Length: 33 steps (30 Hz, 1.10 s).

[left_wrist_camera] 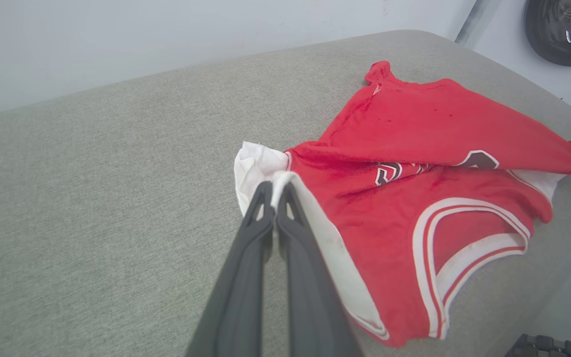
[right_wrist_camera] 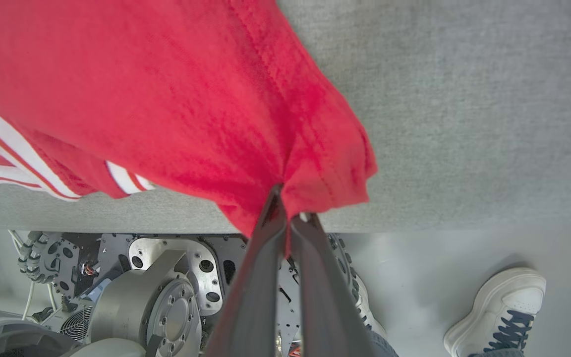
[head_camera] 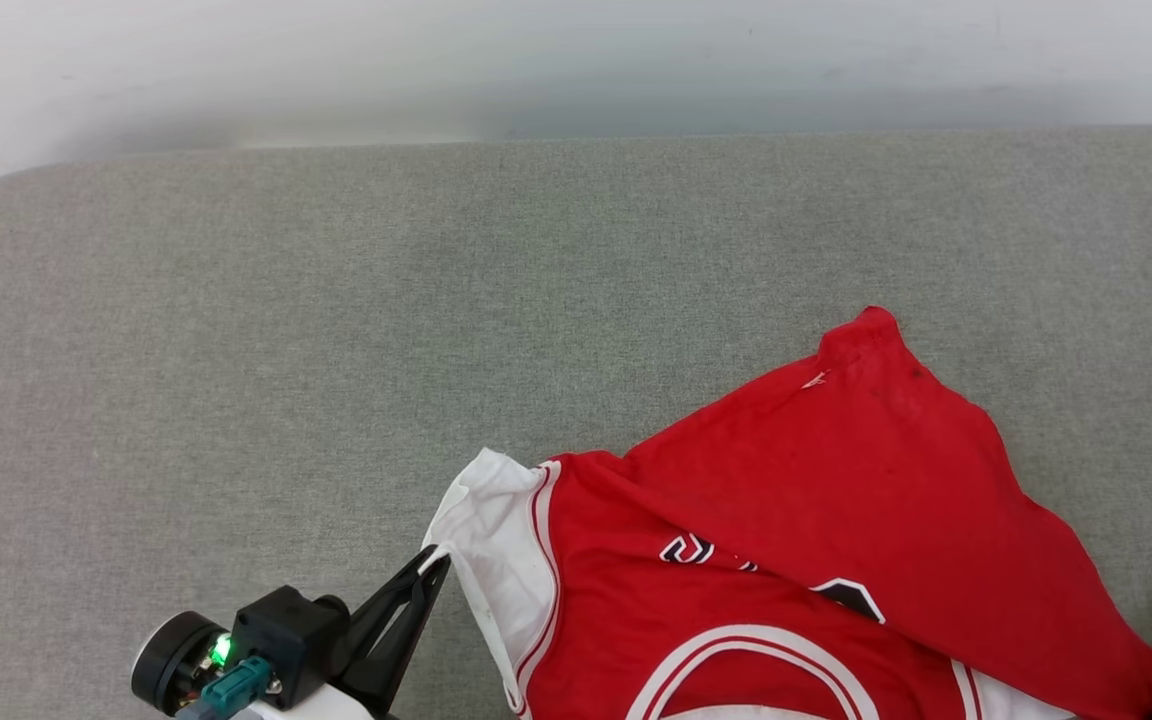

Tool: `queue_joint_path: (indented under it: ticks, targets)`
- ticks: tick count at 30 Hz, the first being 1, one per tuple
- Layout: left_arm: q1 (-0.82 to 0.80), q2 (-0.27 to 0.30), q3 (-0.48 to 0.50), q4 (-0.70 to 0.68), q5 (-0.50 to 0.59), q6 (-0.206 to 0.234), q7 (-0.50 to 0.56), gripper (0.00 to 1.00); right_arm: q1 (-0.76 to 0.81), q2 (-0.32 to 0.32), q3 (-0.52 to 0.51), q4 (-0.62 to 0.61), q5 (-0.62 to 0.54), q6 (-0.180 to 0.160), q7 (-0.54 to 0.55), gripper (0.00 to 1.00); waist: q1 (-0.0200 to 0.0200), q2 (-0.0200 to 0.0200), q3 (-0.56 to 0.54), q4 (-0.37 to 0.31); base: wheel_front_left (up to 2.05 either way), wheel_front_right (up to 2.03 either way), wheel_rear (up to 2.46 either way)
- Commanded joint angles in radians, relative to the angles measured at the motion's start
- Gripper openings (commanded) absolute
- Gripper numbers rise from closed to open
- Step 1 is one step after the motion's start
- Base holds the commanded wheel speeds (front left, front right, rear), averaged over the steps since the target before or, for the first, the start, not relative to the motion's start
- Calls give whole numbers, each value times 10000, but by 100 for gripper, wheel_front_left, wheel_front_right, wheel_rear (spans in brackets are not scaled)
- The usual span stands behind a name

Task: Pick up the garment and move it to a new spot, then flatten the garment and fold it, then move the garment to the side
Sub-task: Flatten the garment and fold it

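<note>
Grey cushion (head_camera: 336, 300) under garment (head_camera: 836, 500) (right wrist view: a shoe (right_wrist_camera: 498, 307)).

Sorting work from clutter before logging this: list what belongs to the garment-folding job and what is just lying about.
Job: garment; left gripper, shut on its white sleeve; right gripper, shut on its red edge; grey padded surface under it.
Lying about: person's white shoe; dark round door by the wall.
</note>
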Motion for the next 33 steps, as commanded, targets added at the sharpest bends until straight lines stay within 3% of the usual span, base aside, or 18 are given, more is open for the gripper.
queue_joint_path:
  ticks: [1,2,13,18,25,33]
  targets:
    - [-96,-24,-19,10,16,35,-47,0,8,-67,68,-30,55,-4,-151,32,2,0,-15,2,0,0,0]
    - [-95,-28,-37,8,17,34,-48,0,-44,-111,92,-29,92,-4,-222,100,2,0,-24,6,0,0,0]
    - [-328,139,-13,-430,141,44,28,0,-1817,-765,248,-1242,957,-4,-93,100,2,0,312,481,0,0,0]
    - [-628,-10,-172,-710,294,2,61,0,-3157,-1047,883,-1403,552,-4,-62,100,2,0,803,972,0,0,0]
    - [-1101,-249,-425,-850,467,-109,14,0,-4529,-979,1702,-540,-53,-4,-209,100,2,0,1481,1721,0,0,0]
    - [-1607,-659,-825,-696,623,-307,-109,0,-5806,-1469,2364,1074,-748,-4,-546,100,2,0,2324,2587,0,0,0]
